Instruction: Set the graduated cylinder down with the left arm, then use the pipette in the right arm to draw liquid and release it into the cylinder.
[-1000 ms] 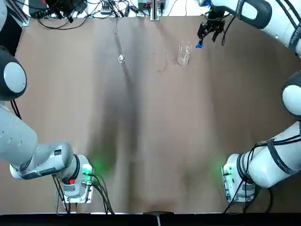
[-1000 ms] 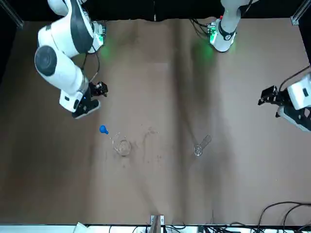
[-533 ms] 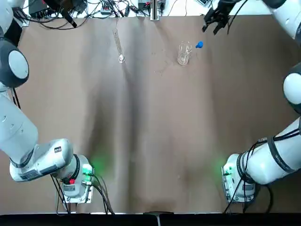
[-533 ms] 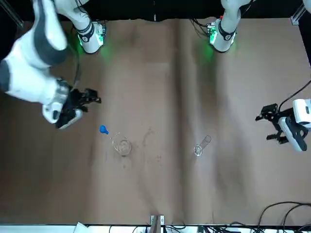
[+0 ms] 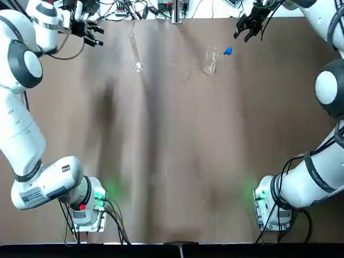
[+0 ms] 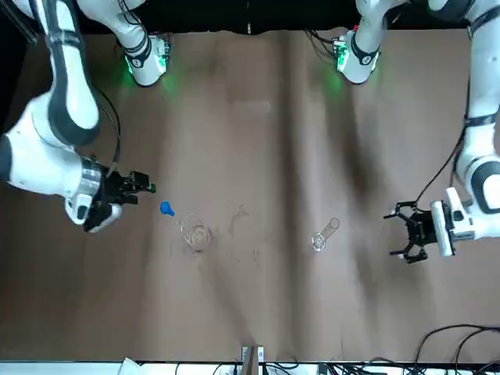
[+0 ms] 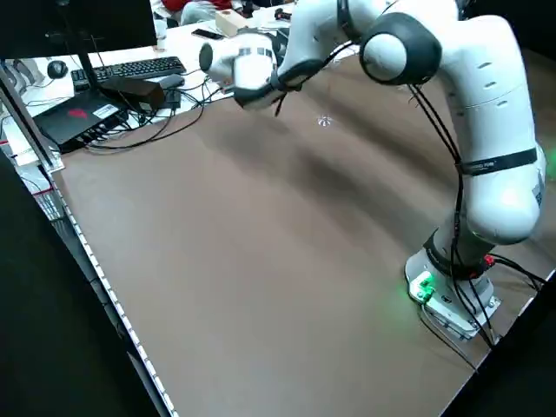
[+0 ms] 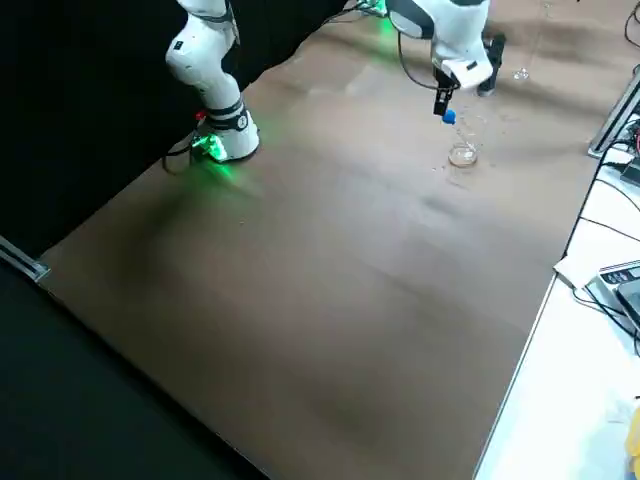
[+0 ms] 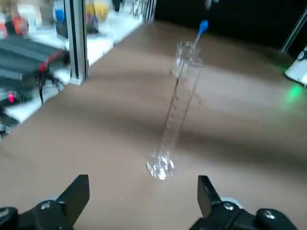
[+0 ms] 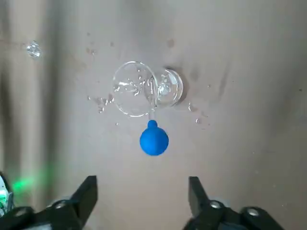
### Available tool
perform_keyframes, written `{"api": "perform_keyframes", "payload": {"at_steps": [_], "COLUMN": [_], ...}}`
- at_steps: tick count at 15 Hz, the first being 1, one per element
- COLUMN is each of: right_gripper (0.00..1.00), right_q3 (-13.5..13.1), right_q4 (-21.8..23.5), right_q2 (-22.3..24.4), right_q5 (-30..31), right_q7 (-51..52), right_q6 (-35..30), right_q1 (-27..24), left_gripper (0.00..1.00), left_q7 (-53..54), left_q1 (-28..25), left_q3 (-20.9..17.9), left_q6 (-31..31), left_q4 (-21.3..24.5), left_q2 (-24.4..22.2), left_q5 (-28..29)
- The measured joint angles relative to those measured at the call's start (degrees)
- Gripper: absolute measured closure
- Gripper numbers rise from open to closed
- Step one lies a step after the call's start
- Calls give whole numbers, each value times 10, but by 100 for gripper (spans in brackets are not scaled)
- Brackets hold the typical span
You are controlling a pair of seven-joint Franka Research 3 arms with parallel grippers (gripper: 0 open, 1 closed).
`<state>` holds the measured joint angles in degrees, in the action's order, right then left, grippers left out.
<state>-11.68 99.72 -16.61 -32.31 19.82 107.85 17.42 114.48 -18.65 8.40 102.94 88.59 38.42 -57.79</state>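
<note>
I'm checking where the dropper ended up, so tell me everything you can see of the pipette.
The pipette has a bright blue rubber bulb and a thin clear stem. It leans with the stem down in the short clear beaker, bulb up and out past the rim. Small droplets lie on the brown table around it. No claw holds it: the right claw is open and apart from it, near the table's far edge. In the left wrist view it shows behind the upright graduated cylinder.
</note>
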Motion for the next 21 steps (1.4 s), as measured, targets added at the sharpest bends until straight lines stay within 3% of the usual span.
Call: {"api": "perform_keyframes", "payload": {"at_steps": [2, 4, 7, 14, 21], "right_gripper": [18, 18, 25, 30, 41], "right_q3": [1, 2, 2, 2, 2], "right_q4": [0, 0, 0, -1, -2], "right_q2": [-19, -38, -52, -66, -67], "right_q5": [-1, -2, -2, -2, -2], "right_q7": [0, 0, 0, 0, 0], "right_q6": [20, 44, 53, 64, 71], "right_q1": [6, 11, 15, 29, 38], "left_gripper": [0, 0, 0, 0, 0], "left_q7": [84, 192, 261, 276, 276], "left_q1": [4, 18, 31, 75, 95], "left_q3": [2, 4, 4, 5, 4], "left_q6": [-13, -21, -33, -39, -39], "left_q4": [1, 1, 1, 1, 1], "left_q2": [36, 83, 119, 143, 158], "left_q5": [-63, -98, -121, -198, -216]}}
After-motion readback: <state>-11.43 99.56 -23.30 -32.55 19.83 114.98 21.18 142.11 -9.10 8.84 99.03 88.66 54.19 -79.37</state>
